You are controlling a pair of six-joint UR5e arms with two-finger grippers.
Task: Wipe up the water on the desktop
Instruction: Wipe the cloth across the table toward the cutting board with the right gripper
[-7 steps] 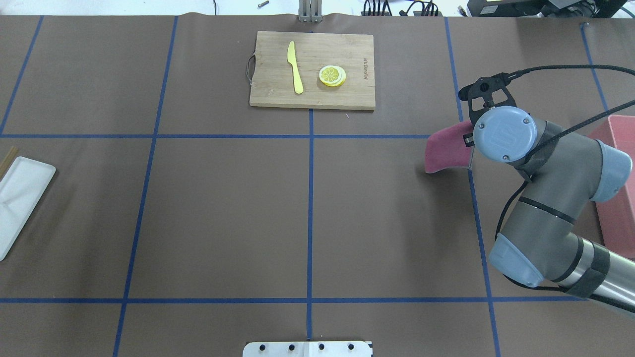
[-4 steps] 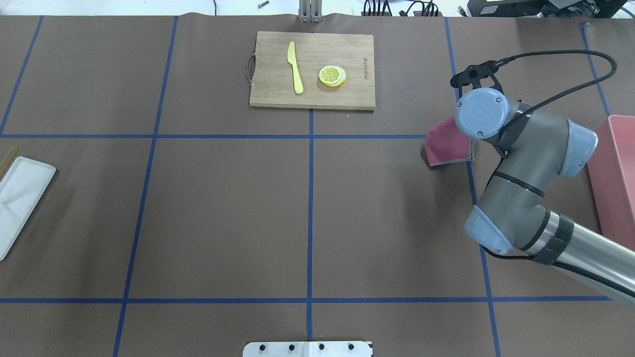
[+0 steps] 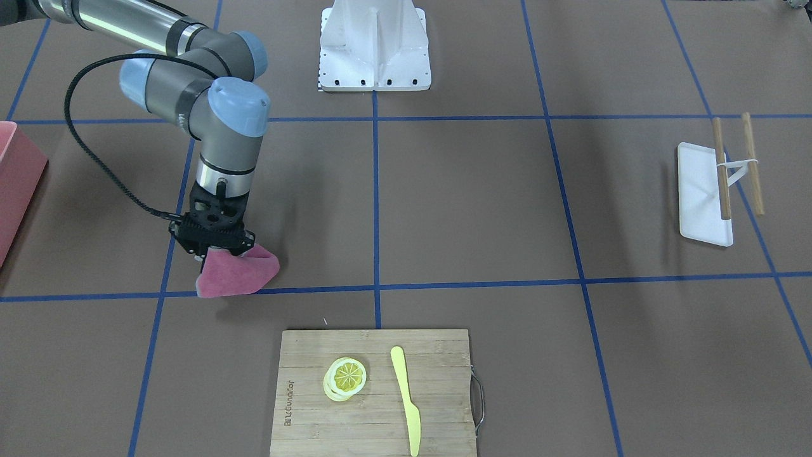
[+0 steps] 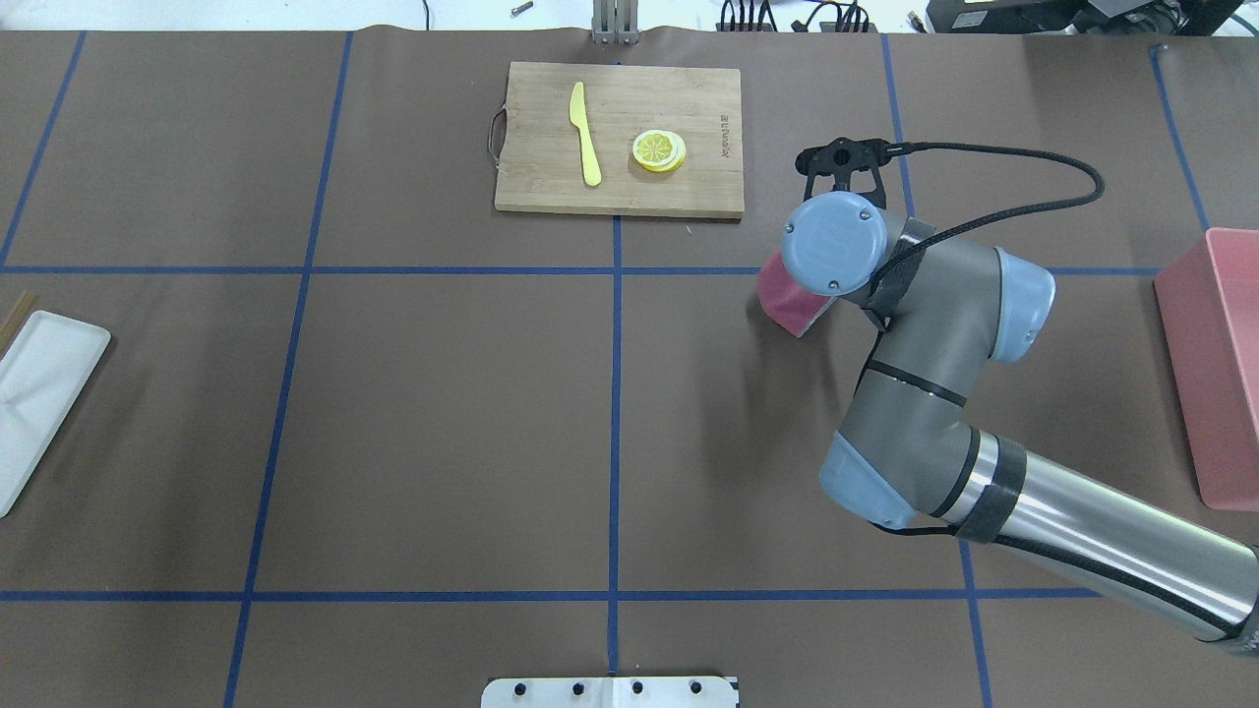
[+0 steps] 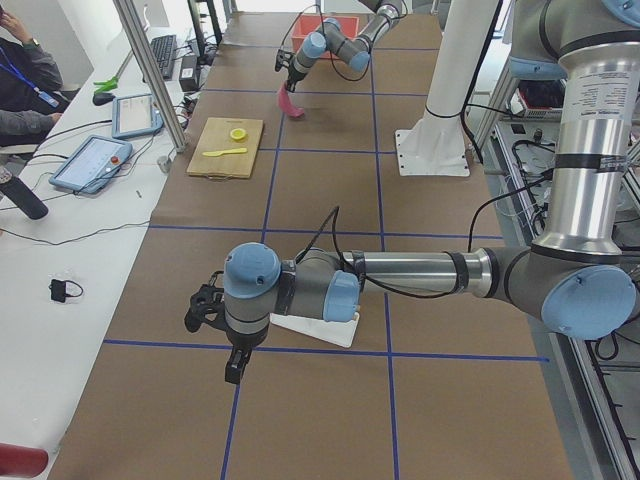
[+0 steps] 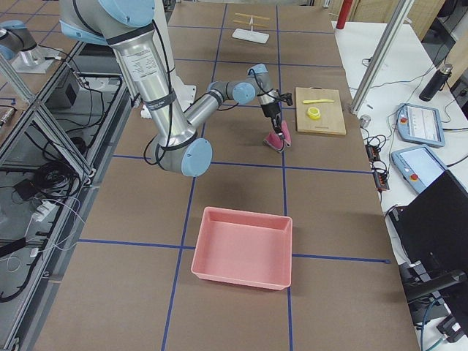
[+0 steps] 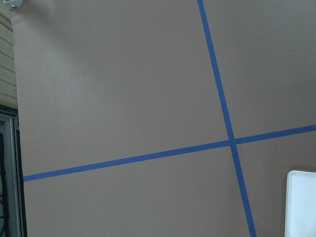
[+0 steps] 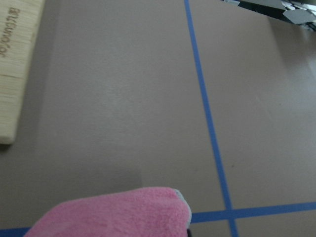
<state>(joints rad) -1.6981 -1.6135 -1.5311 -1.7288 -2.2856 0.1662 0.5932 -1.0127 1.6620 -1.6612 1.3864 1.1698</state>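
Note:
The desktop (image 4: 443,413) is a brown tabletop with blue tape lines; I see no water on it. My right gripper (image 3: 216,249) points down and is shut on a pink cloth (image 3: 238,276), whose lower edge hangs at the tabletop just right of the cutting board's near corner. The cloth also shows in the overhead view (image 4: 784,295), half hidden under the wrist, and in the right wrist view (image 8: 113,212). My left gripper (image 5: 207,318) hovers high over the table's left end beside the white tray; I cannot tell whether it is open or shut.
A bamboo cutting board (image 4: 689,187) with a yellow knife (image 4: 585,133) and a lemon slice (image 4: 658,149) lies at the far middle. A white tray (image 4: 39,403) lies at the left edge, a pink bin (image 4: 1215,364) at the right edge.
My right arm has swung left with the pink cloth, from beside the right blue tape line to nearer the cutting board.

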